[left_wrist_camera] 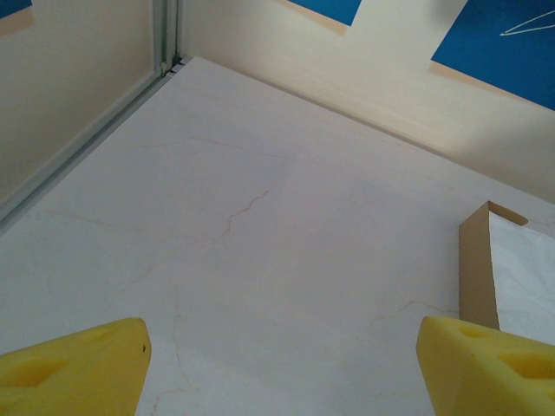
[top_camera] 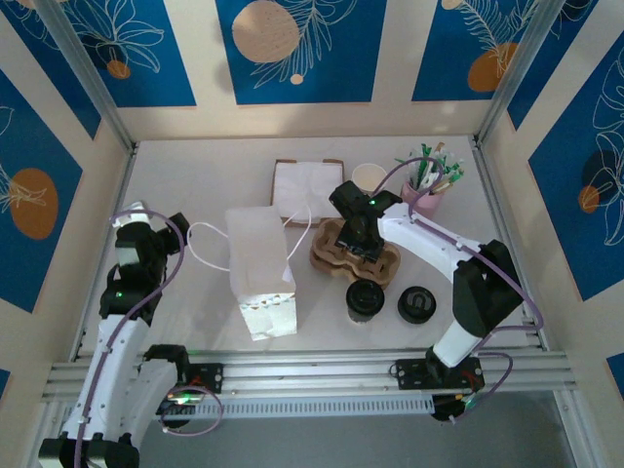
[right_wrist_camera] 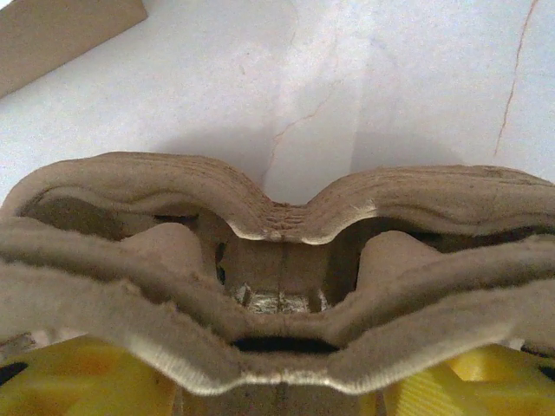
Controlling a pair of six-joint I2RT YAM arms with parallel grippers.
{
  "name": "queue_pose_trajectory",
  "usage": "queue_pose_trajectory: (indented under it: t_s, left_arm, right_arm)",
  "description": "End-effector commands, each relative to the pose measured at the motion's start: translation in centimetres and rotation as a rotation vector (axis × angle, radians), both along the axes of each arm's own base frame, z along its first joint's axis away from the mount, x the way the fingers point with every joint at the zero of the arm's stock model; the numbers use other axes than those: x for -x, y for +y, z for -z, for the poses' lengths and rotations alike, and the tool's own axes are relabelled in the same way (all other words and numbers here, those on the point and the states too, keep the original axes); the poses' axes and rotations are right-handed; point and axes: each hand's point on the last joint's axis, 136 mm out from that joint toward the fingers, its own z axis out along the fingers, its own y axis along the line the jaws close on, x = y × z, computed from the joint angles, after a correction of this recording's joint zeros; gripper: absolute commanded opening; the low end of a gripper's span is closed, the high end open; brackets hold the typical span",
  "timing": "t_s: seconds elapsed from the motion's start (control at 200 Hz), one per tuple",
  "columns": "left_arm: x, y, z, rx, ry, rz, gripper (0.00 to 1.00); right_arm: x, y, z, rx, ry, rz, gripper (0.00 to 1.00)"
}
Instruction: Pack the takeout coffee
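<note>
Near the front of the pale surface [top_camera: 195, 185], right of centre, stands the takeout coffee [top_camera: 366, 299]: a small cup under a round black lid, seen from above. Just to its right lies a second round black shape [top_camera: 417, 304]. It looks lower and is probably a loose lid, though the overhead view does not make this certain.

Directly behind the coffee sits a stack of brown pulp cup carriers [top_camera: 327, 253], with the right claw [top_camera: 359, 242] down on it. In the wrist view its yellow fingers [right_wrist_camera: 78, 377] flank the stack's near rim. Whether they pinch a carrier or merely straddle it cannot be told.

The left claw [left_wrist_camera: 282, 334] hovers spread and empty over bare surface at the left, well apart from the coffee. A white paper bag [top_camera: 261, 268] sits between the two arms, left of the carriers.

By its look, the coffee will be light if empty, and heavier and liable to slosh if filled. Its paper wall seems thin and would dent under a hard squeeze. The plastic lid looks slick and could pop off if the cup were lifted by it. The best hold is a gentle one across the cup's body, below the lid rim, keeping it upright.
</note>
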Motion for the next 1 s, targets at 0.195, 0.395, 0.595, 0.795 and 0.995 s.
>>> queue_pose_trajectory:
  t_s: [0.195,0.395,0.595,0.795,0.995]
  left_arm:
    - [-0.1,-0.3,-0.1,-0.008,-0.012,0.018,0.8]
    - [-0.1,-0.2,-0.1,-0.008,-0.012,0.017,0.8]
    - [-0.1,-0.2,-0.1,-0.01,-0.013,0.018,0.8]
    - [-0.1,-0.3,-0.1,-0.007,-0.012,0.02,0.8]
    - [-0.1,-0.3,-0.1,-0.007,-0.013,0.02,0.8]
  right_arm:
    - [0.6,1.1,1.7,-0.018,0.073,-0.072,0.6]
    - [0.8,1.1,2.6,-0.004,0.106,-0.086,0.59]
    - [0.9,2.2,2.2,-0.097,0.111,-0.096,0.6]
    - [0.8,2.3,1.7,-0.17,0.113,-0.091,0.59]
    - [1.2,0.6,1.4,0.003,0.107,-0.122,0.59]
